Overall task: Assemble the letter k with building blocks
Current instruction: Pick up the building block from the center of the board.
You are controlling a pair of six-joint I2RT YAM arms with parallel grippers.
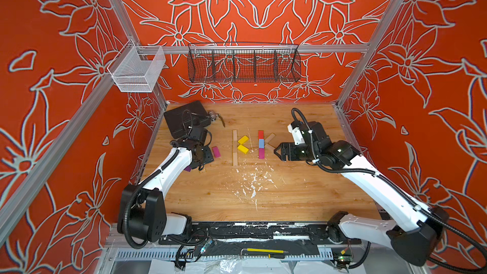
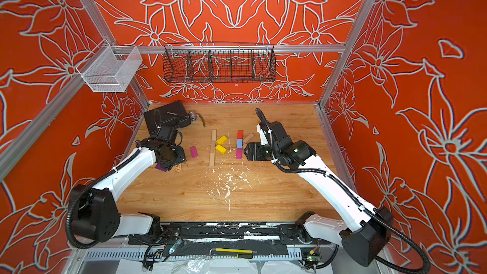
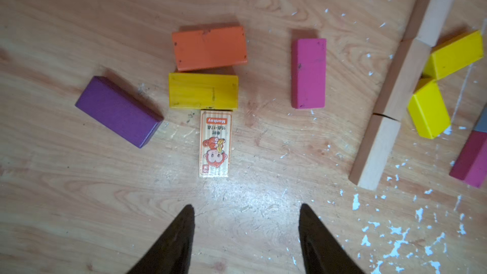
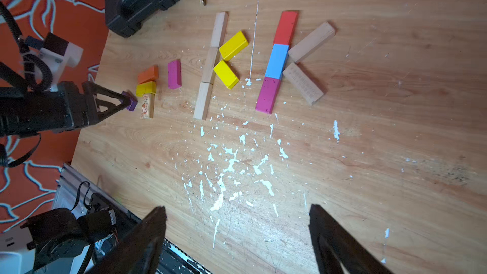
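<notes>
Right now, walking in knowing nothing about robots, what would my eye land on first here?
The loud orange flowered walls strike first. Mid-table lie two letter K shapes side by side: one has a pale wooden stem with two yellow blocks, its neighbour a red block, blue block and magenta block in line, with two pale bars. Flanking them, the left gripper and right gripper hang open, empty.
</notes>
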